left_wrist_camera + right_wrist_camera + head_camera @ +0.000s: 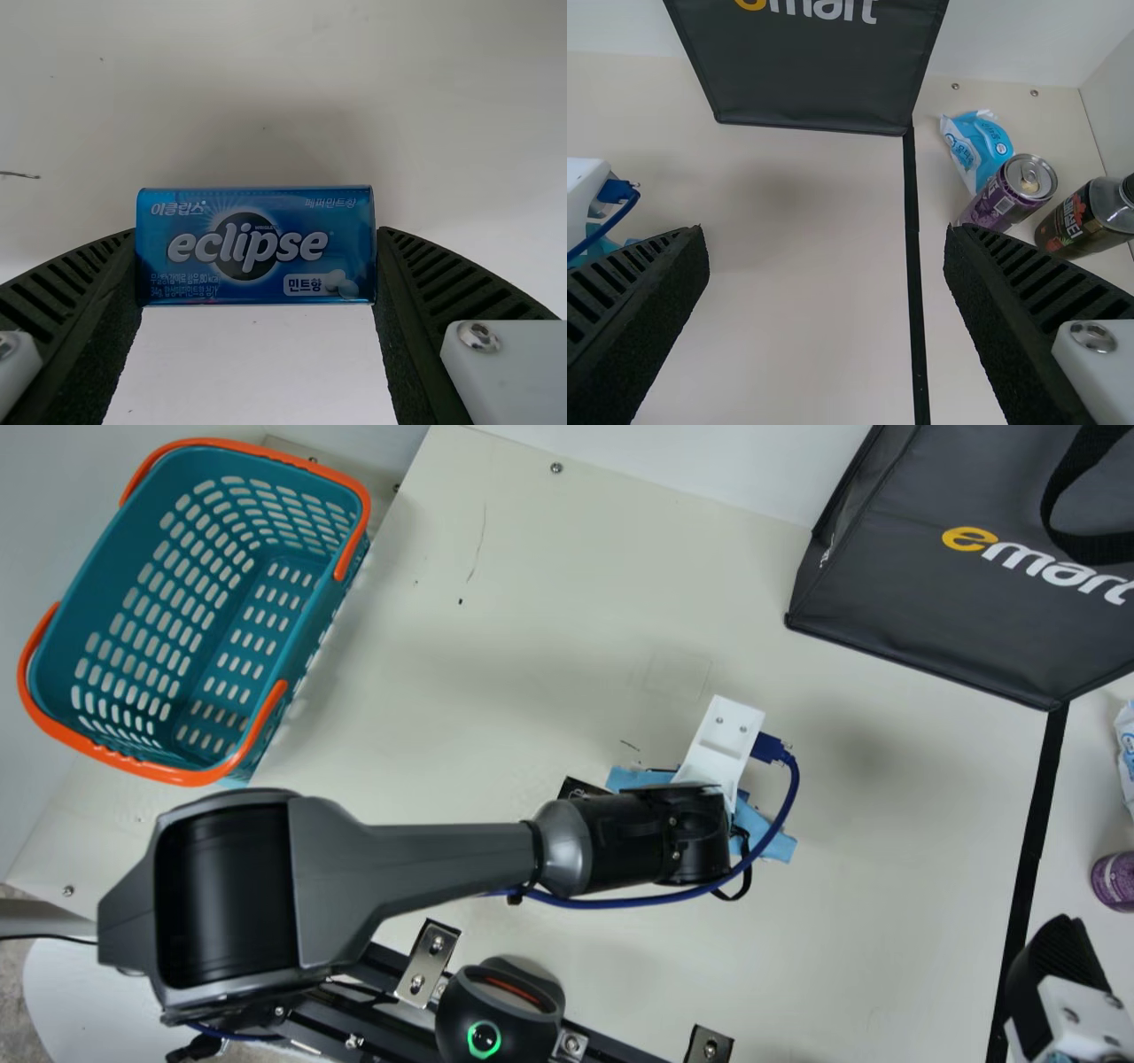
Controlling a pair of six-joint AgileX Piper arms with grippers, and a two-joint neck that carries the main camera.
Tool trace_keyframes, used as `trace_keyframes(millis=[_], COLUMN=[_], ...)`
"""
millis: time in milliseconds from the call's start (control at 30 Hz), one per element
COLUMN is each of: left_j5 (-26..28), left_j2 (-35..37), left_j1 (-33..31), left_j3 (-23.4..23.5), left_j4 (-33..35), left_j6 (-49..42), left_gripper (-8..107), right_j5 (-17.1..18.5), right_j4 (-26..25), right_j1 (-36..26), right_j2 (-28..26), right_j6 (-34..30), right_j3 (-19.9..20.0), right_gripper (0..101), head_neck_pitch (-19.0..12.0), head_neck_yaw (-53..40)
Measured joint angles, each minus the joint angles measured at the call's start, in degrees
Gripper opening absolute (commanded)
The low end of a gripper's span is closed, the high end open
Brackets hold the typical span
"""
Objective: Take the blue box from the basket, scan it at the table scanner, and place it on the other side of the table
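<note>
In the main view my left gripper [719, 753] is over the middle of the table, its fingertips hidden below the wrist. The left wrist view has the left gripper [256, 232] shut on the blue box [255, 248], gripped by its two short ends, printed face toward the camera. At the main view's lower right corner is my right gripper [1063, 979]; in its own wrist view the right gripper [825, 228] stands open, nothing between its fingers. A round black device with a green light ring [498, 1014], which looks like the scanner, is at the near edge.
An empty teal basket [306, 642] with orange handles stands at the far left. At the far right is a black bag [921, 611]. Beyond a black tape line [914, 266] are a blue-white packet [979, 146], a purple can [1010, 193] and a dark bottle [1090, 220].
</note>
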State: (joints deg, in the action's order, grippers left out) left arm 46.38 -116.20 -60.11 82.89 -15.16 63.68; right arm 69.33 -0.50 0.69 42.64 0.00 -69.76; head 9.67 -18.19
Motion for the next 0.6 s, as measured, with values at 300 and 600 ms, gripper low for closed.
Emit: trace_keyframes(millis=[300, 600], left_j5=[-0.33, -1.18], left_j2=[-0.48, -0.48], left_j1=[0.11, 0.42], left_j3=[-0.45, -1.24], left_j4=[1.38, 2.79], left_j6=[-0.6, -1.14], left_gripper=[39, 69], right_j5=[0.0, -0.04], right_j4=[0.0, 0.0], right_j1=[0.0, 0.0], right_j2=[0.0, 0.0], right_j6=[0.0, 0.0], right_j3=[0.0, 0.0], right_gripper=[95, 95], head_neck_pitch=[0.0, 0.0], head_neck_yaw=[0.0, -0.09])
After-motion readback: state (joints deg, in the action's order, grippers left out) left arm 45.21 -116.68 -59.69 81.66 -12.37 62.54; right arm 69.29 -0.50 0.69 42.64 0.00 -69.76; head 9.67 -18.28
